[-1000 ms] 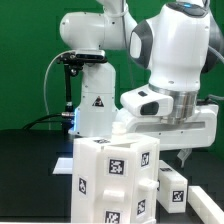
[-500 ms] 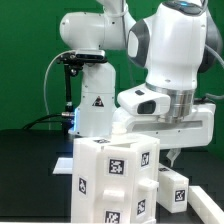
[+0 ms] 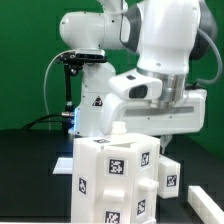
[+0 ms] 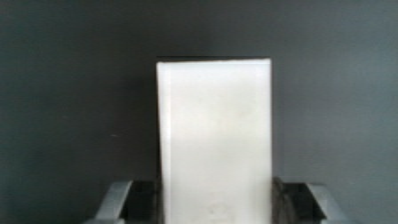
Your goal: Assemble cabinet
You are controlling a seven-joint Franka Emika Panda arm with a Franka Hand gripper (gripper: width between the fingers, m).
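Note:
In the wrist view a long flat white cabinet panel (image 4: 215,130) runs straight out from between my fingers over the black table. My gripper (image 4: 210,188) is shut on its near end, with a finger (image 4: 125,198) against each long edge. In the exterior view the arm's white hand (image 3: 165,112) hangs above and behind the cabinet body (image 3: 112,182), a white box with black-and-white tags in the foreground. The panel (image 3: 168,172) shows tagged just to the exterior view's right of that box, below the hand. My fingertips are hidden there.
Another white piece (image 3: 206,206) lies at the exterior view's lower right corner. The arm's white base (image 3: 95,105) and a black stand (image 3: 68,85) rise behind the cabinet body, in front of a green backdrop. The table top (image 3: 35,170) is black.
My gripper has shut on the panel. The hand has risen and shifted toward the exterior view's left, and the panel beside the cabinet body sits higher than before.

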